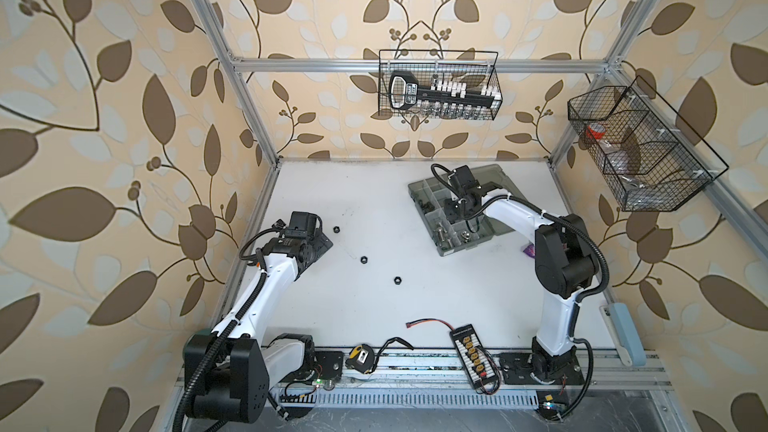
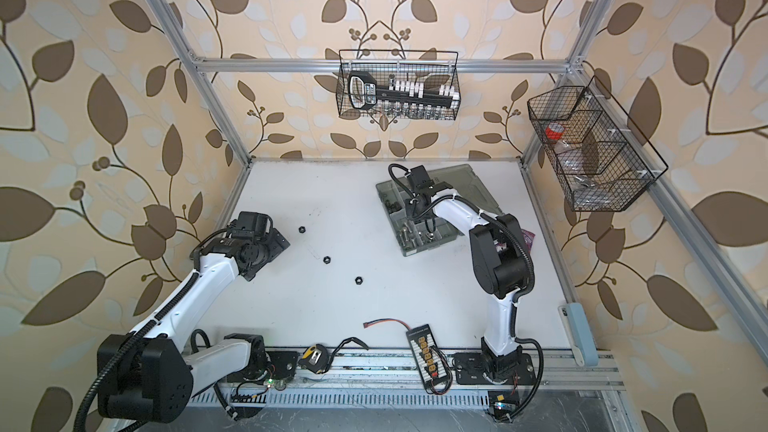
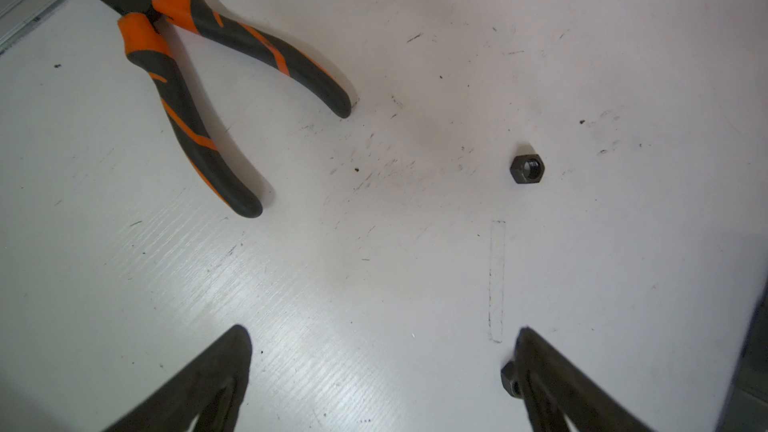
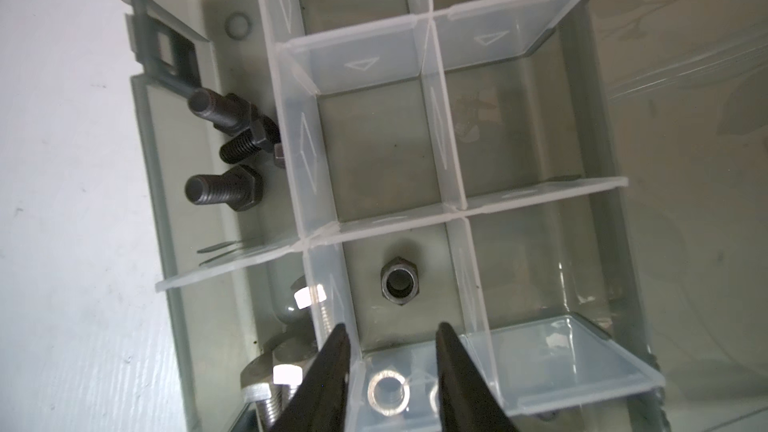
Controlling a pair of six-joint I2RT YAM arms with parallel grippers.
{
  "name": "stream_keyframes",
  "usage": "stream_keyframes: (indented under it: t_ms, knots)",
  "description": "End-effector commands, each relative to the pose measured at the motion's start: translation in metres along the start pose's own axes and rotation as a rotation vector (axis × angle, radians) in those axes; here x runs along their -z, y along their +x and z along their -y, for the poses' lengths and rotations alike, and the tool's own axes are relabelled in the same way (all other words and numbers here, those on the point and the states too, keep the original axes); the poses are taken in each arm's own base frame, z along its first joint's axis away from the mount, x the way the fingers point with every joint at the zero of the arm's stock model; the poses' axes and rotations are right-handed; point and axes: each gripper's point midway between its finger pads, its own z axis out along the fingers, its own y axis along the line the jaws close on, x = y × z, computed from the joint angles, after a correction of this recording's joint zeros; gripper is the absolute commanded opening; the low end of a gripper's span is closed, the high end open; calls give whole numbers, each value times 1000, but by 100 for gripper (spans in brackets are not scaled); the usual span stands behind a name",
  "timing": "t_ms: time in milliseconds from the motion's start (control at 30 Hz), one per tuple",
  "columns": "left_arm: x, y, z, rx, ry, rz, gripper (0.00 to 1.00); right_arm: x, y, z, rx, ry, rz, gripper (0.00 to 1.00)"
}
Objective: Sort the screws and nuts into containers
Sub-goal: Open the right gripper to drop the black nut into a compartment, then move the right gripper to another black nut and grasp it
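Observation:
The translucent grey case [image 1: 420, 188] with its containers lies open at the back right in both top views, and my right arm reaches over it. In the right wrist view my right gripper [image 4: 392, 328] hangs open over a container holding one black nut [image 4: 400, 282]; nothing is between its fingers. Black screws [image 4: 224, 189], silver screws [image 4: 274, 384] and a silver nut [image 4: 388, 393] fill neighbouring containers. Three black nuts [image 1: 337, 228] [image 1: 364, 260] [image 1: 397, 280] lie loose on the table. My left gripper [image 3: 382, 338] is wide open above the table, with one nut [image 3: 527, 168] ahead and another [image 3: 510, 380] beside one finger.
Orange-and-black pliers [image 3: 199, 76] lie near the table's left edge. A tape measure [image 1: 360, 357], a black connector board [image 1: 471, 351] and a red-black cable [image 1: 428, 322] sit along the front edge. Wire baskets hang on the back rail [image 1: 438, 85] and the right rail [image 1: 640, 147].

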Motion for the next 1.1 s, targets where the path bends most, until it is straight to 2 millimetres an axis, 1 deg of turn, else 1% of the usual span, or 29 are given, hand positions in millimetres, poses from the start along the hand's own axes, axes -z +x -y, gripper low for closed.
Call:
stream_keyframes:
  t_ms: [0, 33, 133, 267, 333, 400, 500, 567, 633, 767, 900, 1067]
  knots:
    - [3, -4, -2, 3, 1, 15, 99, 38, -7, -7, 9, -8, 67, 37]
    - [3, -4, -3, 3, -2, 13, 99, 45, -6, -10, 16, -5, 79, 37]
    - [2, -4, -4, 3, -4, 14, 99, 63, 4, -26, 52, -9, 102, 37]
    - [2, -3, -4, 5, -4, 12, 99, 77, 30, -60, 99, -65, 83, 37]
    - [2, -4, -4, 6, -2, 15, 99, 81, 45, -78, 122, -98, 66, 36]
    - [2, -3, -4, 6, -2, 14, 99, 84, 65, -106, 170, -147, 41, 36]
    - [2, -3, -4, 6, -1, 14, 99, 85, 94, -141, 245, -194, -11, 37]
    - [2, -3, -4, 5, -1, 13, 99, 83, 112, -158, 296, -201, -45, 37]
    - [2, -2, -5, 5, -3, 13, 99, 81, 125, -172, 334, -211, -68, 38]
    - [2, -2, -6, 5, -5, 14, 99, 70, 148, -189, 382, -238, -134, 40]
    - [2, -1, -7, 7, -8, 15, 99, 58, 165, -199, 427, -243, -183, 43]
    - [2, -2, -7, 9, -6, 16, 99, 49, 175, -210, 460, -248, -210, 45]
